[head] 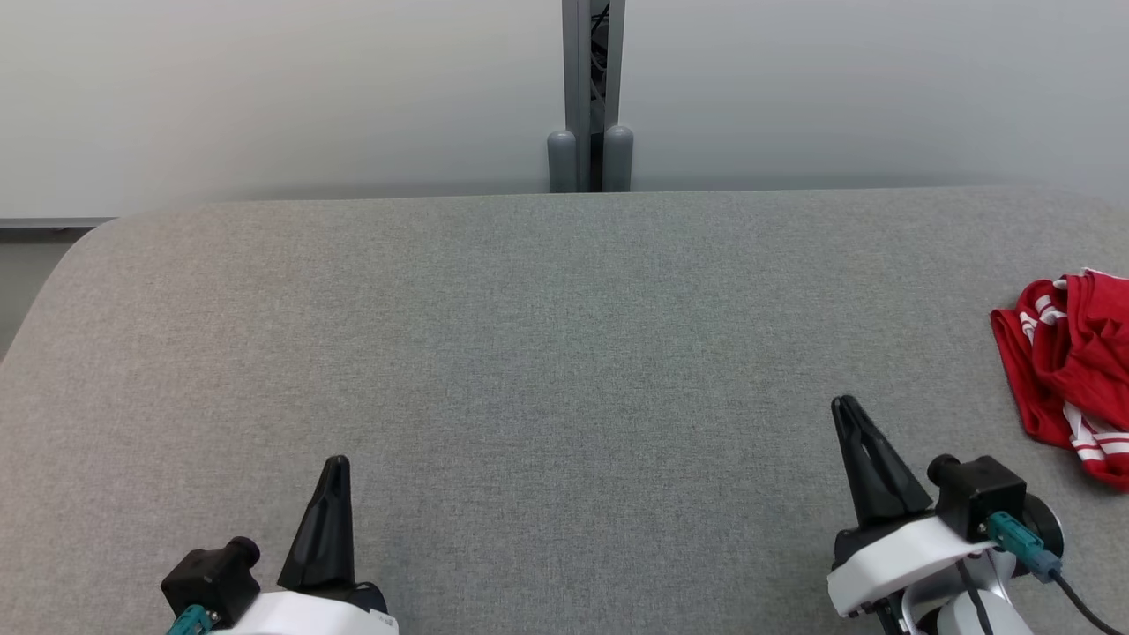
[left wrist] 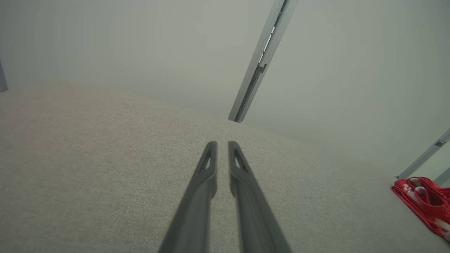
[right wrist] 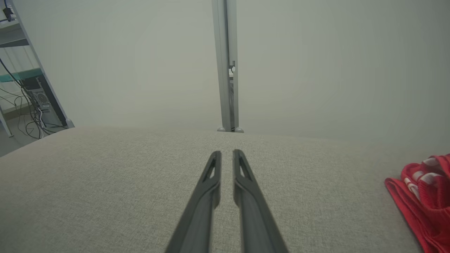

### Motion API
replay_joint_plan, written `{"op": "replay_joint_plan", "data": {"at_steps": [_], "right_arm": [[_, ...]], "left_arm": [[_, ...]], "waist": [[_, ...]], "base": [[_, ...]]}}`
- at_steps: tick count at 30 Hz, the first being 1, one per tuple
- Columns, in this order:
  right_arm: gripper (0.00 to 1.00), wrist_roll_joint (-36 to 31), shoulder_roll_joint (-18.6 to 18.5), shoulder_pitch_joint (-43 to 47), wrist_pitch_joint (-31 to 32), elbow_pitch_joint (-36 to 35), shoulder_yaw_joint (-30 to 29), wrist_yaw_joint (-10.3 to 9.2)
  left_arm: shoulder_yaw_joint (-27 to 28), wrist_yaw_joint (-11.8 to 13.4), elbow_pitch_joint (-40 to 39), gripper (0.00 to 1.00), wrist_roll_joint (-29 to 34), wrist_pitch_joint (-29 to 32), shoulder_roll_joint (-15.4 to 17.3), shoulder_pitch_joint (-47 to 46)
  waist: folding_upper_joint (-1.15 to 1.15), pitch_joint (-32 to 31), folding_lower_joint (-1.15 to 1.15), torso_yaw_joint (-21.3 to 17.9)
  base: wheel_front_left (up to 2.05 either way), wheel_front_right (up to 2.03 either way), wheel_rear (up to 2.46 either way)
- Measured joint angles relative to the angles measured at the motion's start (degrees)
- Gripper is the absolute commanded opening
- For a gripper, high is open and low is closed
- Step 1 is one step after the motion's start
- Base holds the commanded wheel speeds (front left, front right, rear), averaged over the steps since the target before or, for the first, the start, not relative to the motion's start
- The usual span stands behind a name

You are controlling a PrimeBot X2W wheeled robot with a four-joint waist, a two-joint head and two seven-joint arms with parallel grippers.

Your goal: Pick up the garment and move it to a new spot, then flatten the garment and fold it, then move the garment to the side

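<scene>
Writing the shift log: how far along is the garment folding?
Done: nothing visible; the red garment lies bunched at the right edge of the table. In hand: nothing; left end effector and right end effector are closed, empty, apart from it. Left: pick up, move, flatten, fold, set aside.

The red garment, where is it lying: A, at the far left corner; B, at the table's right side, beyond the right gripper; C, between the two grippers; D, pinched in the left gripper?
B: the red garment lies crumpled at the right edge of the table, past the right gripper.
</scene>
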Motion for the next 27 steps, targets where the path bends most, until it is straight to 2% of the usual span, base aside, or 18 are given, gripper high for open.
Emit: {"op": "replay_joint_plan", "data": {"at_steps": [3, 27], "right_arm": [[0.00, 0.9, 0.3, 1.0, 0.6, 0.5, -0.2, 0.00], [0.00, 25.8, 0.3, 3.0, 10.8, -2.4, -10.5, -0.01]], "left_arm": [[-0.2, 0.0, 0.6, 0.00, -0.7, 0.1, 0.0, 0.6], [-2.4, -1.4, 1.4, 0.00, -20.9, 2.3, 0.0, -1.7]], "waist": [[0.00, 0.0, 0.00, 0.0], [0.00, -0.5, 0.00, -0.8]], "base": [[0.00, 0.00, 0.00], [0.00, 0.00, 0.00]]}}
